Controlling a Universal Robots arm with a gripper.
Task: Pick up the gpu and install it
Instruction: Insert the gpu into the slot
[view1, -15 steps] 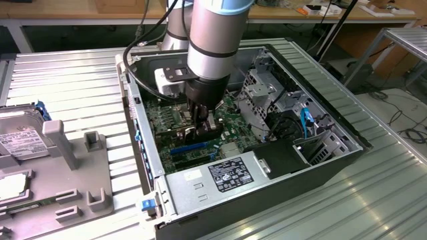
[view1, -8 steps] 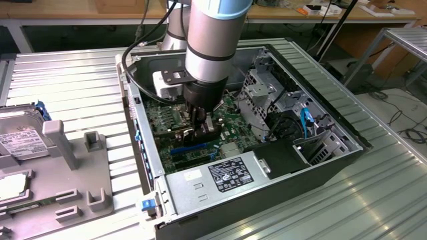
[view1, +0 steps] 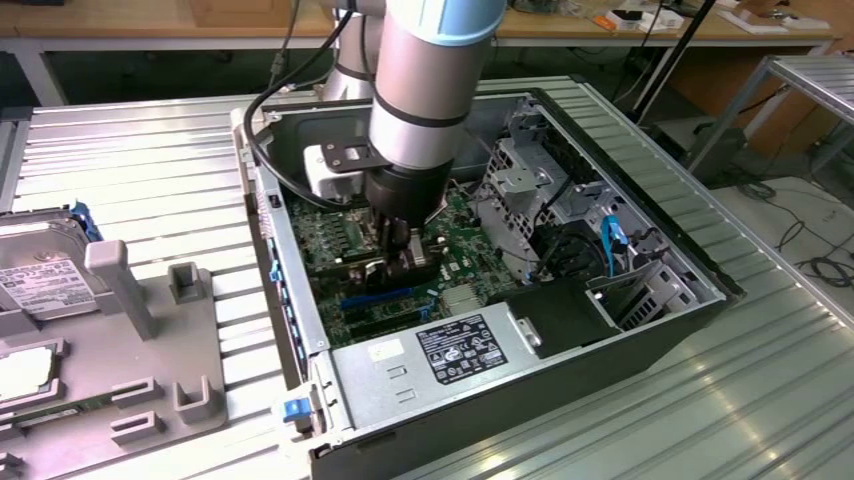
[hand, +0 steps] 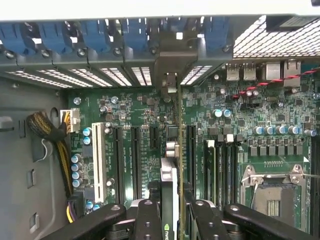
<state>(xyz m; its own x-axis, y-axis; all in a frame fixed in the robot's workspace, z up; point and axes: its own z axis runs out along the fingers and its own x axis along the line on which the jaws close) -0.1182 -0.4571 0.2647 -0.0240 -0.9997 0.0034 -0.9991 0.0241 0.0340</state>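
Here, the gripper (hand: 172, 216) clamps the gpu (hand: 169, 180) edge-on over the green motherboard (hand: 125, 105), its bracket end at the rear slots of the open computer case (view1: 561, 400)

You've got a ribbed bare-metal table (view1: 147, 170), a dull silver power supply (view1: 387, 385), shiny blue plastic slot clips (hand: 95, 35), matt black gripper fingers (hand: 147, 220), and a dull grey edge on the gpu (hand: 170, 185).

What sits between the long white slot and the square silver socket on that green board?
In the wrist view: black slots, and the gpu standing edge-on among them, clamped by the gripper.
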